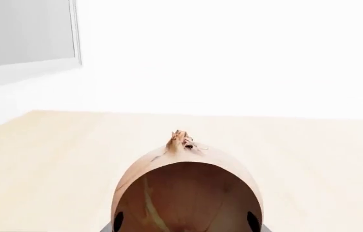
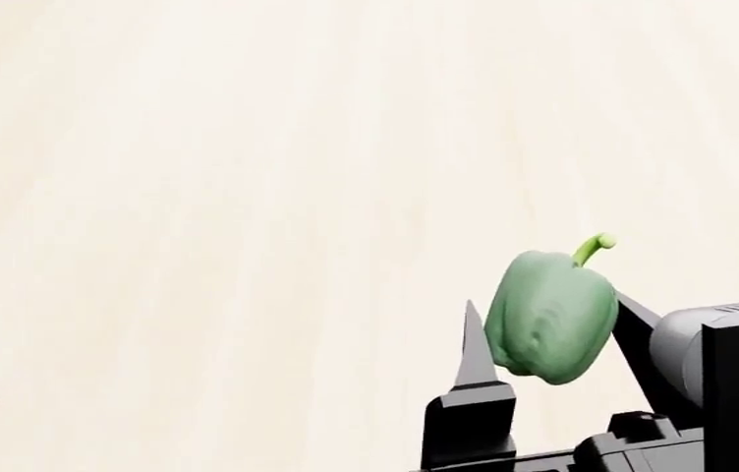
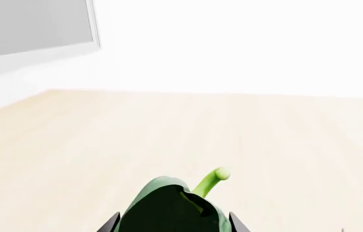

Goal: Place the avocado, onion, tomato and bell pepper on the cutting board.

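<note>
At lower right of the head view, my right claw [image 2: 546,339] grips the bell pepper [image 2: 550,317]. My left claw [image 1: 185,224] clasps the onion [image 1: 187,188] above the pale desk [image 2: 278,147].

A pale wooden desk [image 1: 52,159] meets bright white walls [image 3: 246,43], with one grey framed panel [image 1: 23,31] on them.

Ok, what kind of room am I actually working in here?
Hard to say; probably a bare simulated room, not a fitted kitchen. Both wrist views show only a wide pale wood surface, plain white walls and a grey framed panel, perhaps a window. The cutting board isn't in view.
</note>
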{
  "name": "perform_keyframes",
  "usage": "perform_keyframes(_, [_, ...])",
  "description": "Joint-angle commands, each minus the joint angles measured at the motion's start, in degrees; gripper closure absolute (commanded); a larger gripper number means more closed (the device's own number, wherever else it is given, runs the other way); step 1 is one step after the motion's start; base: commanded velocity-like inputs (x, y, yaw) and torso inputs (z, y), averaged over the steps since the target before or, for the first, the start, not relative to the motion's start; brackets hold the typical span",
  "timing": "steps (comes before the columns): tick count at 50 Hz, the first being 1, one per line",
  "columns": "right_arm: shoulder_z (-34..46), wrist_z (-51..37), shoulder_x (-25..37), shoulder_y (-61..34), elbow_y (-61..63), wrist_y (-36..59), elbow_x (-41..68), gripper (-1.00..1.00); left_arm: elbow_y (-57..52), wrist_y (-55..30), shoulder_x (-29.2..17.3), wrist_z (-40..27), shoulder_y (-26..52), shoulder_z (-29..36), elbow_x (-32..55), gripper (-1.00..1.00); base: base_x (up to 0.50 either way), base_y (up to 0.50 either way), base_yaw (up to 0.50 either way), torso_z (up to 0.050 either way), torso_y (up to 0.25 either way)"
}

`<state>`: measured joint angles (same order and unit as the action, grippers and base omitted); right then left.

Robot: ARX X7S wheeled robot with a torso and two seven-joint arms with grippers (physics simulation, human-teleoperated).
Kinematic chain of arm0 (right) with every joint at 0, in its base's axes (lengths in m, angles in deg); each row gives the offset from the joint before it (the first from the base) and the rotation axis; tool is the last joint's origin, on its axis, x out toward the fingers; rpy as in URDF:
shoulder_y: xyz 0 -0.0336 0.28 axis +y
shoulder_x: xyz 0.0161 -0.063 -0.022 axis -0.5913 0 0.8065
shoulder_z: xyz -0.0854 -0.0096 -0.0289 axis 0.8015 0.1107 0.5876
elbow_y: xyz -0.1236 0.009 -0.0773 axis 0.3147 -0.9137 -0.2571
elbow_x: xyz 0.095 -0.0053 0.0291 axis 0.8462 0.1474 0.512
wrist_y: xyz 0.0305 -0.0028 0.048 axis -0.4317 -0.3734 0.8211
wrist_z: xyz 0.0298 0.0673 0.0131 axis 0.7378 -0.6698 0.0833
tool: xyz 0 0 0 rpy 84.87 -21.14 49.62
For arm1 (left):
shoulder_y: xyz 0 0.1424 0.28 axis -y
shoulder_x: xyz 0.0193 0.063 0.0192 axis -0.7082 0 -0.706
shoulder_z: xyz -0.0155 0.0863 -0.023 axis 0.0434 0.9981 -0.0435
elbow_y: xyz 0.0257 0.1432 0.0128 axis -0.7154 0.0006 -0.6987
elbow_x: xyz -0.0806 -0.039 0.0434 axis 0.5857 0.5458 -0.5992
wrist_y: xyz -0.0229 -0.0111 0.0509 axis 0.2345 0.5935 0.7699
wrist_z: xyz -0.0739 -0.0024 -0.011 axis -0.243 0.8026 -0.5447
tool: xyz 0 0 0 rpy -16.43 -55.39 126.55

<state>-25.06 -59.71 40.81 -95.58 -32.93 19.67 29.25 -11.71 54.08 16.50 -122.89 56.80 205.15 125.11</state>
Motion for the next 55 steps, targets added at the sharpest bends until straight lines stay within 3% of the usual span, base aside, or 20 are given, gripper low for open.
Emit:
perform_keyframes(1, [-3.10, 2.22, -2.16, 1.10, -0.06, -0.36, -3.82, 1.00, -0.71, 2.73, -0.69, 1.65, 1.23, -1.53, -0.15, 1.00, 0.00, -0.50, 0.00, 0.000, 0.000])
perform_keyframes(55, [-2.59, 2.23, -2.05, 1.60, 0.16, -1.64, -4.15, 1.00, -0.66, 0.61, -1.17, 2.36, 1.53, -3.17, 1.15, 1.00, -0.03, -0.50, 0.00, 0.000, 0.000])
